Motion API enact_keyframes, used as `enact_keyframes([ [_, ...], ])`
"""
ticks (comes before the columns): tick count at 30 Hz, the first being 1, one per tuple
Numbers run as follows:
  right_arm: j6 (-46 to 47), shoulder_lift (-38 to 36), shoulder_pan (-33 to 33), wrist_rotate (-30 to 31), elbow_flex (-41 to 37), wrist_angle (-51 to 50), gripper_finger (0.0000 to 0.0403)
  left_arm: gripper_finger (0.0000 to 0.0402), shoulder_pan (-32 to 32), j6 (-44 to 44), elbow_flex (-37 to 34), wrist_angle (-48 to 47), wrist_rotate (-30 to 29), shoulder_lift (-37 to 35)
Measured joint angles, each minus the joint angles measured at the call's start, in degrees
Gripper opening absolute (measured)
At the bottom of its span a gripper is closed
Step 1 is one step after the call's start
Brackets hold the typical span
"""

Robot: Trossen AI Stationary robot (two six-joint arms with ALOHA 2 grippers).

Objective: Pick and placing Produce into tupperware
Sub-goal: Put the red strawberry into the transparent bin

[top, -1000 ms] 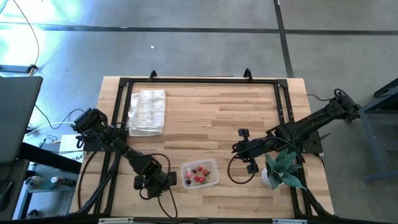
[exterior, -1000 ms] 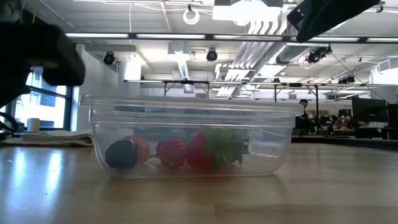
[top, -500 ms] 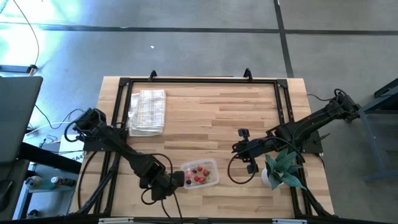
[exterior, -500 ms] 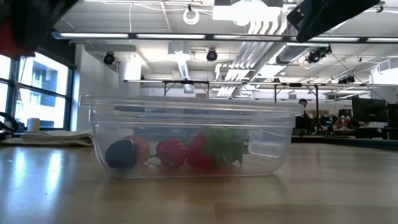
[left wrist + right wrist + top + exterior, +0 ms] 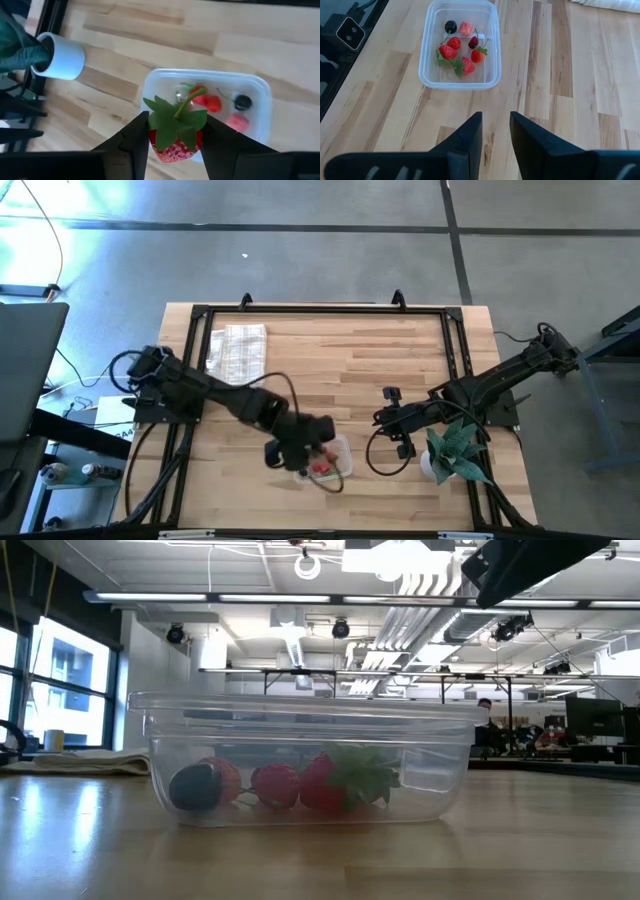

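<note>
Left tool (image 5: 175,137) gripping strawberry (image 5: 176,131) above tupperware (image 5: 260,90), low view misses it

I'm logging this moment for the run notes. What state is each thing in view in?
Left end effector: shut on a strawberry, above the tupperware.
Right end effector: open, empty, hanging over bare table.
Tupperware: lid off, upright, holding several berries.
Cloth: folded, lying flat near the table's far left corner.
Potted plant: upright at the table's right edge.
</note>
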Motion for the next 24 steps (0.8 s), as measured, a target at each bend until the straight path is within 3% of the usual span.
enact_keyframes([
  [5,0.0,0.0,0.0,0.0,0.0,0.0,0.0090,0.0141,1.6,-1.0,-0.1,0.9,3.0,5.2],
  [11,0.0,0.0,0.0,0.0,0.0,0.1,0.0090,0.0144,1.6,-0.8,-0.1,0.7,3.1,12.1],
  [24,0.0,0.0,0.0,0.0,0.0,-0.1,0.0090,0.0145,2.0,0.0,0.0,2.0,1.7,20.2],
])
